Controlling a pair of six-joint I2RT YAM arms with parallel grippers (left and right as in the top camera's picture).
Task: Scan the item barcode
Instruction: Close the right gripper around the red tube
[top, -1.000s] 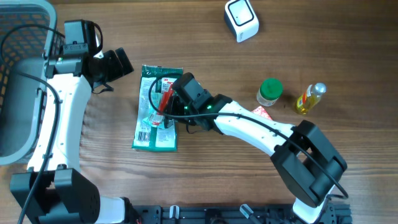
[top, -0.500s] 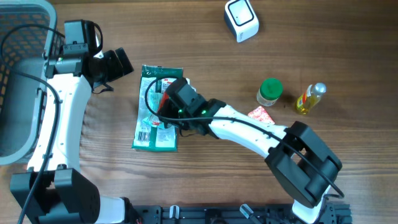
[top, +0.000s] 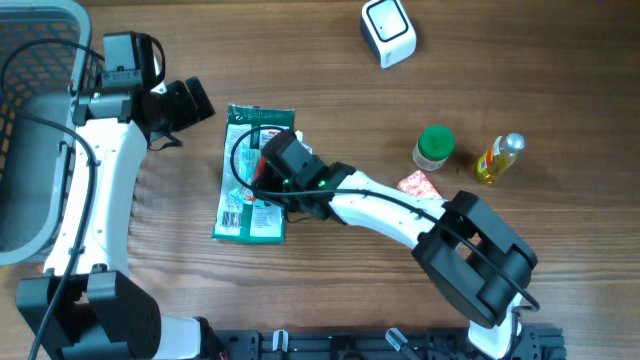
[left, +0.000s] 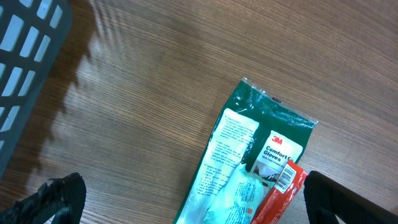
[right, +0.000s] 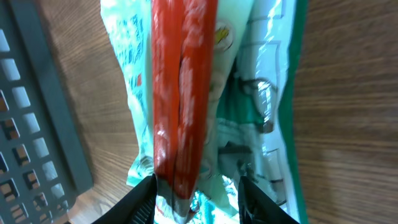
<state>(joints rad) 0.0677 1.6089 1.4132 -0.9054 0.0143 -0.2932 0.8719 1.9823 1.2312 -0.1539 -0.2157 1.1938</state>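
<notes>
As the red stick (right: 180, 93) probably needed lifting to the far scanner (top: 388, 32), right hand (right: 196, 196) straddled it atop the glove packet (top: 248, 215), half open, not yet clamped; left hand (top: 192, 103) gaped, empty.

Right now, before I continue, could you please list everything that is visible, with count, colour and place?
glove package: one, green, flat, left of centre
stick pack: one, red, on the glove package
scanner: one, white, top of overhead view
jar: one, green lid, right of centre
bottle: one, yellow, right of the jar
small packet: one, red and white, near the jar
basket: one, grey, left edge
table: one, brown wood
left hand: black, open, between basket and glove package
right hand: black, fingers either side of the stick pack
</notes>
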